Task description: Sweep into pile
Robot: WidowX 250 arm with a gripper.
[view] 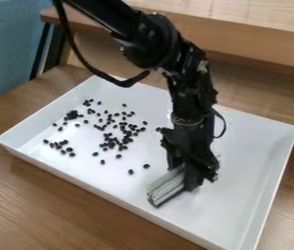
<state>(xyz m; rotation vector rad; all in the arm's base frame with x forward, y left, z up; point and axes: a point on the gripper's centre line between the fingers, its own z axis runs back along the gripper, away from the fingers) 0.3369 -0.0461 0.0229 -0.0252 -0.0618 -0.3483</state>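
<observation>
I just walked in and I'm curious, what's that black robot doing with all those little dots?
A black robot arm has a pale, ridged block in its gripper, down low in a white tray. The little dots look like black beans. The job is to sweep them into a pile, but right now they lie scattered in loose clumps, mostly to the left of the block in the picture.

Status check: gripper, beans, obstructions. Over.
Gripper holding ridged grey sweeping tool, low over white tray. Black beans scattered, small clumps, no single pile. No obstruction seen between tool and beans.
</observation>
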